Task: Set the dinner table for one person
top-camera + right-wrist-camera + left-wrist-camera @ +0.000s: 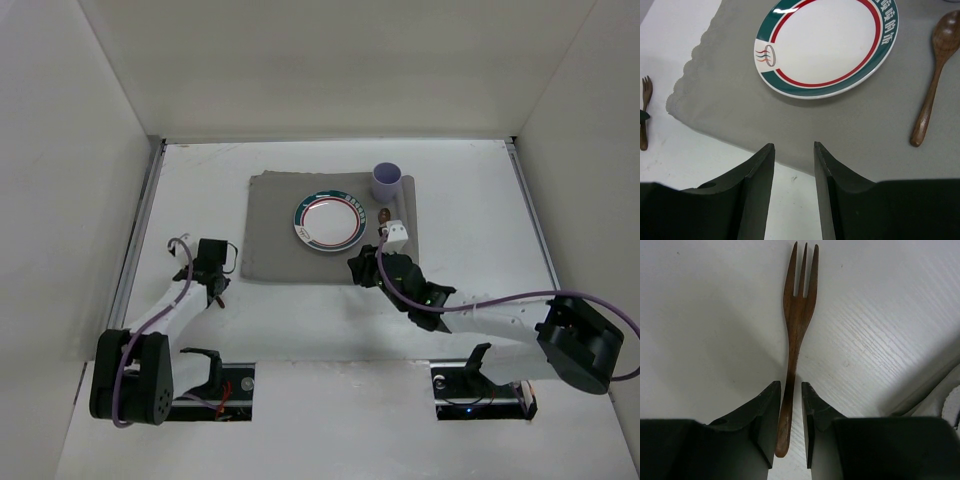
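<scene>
A brown wooden fork [797, 315] lies on the white dinner table [470, 200], left of the grey mat [272, 240]. My left gripper [790, 386] is low over it, jaws narrowly open either side of the handle; the handle touches the left finger, with a gap to the right one. From above, that gripper [214, 288] covers most of the fork. A white plate [329, 222] with green and red rings lies on the mat, with a wooden spoon [932, 75] to its right. My right gripper [794, 146] is open and empty above the mat's near edge [360, 268].
A lilac cup [386, 181] stands upright on the mat's far right corner, behind the spoon [386, 217]. Metal rails [140, 230] run along the table's side edges, with white walls beyond. The fork also shows at the far left of the right wrist view [645, 112].
</scene>
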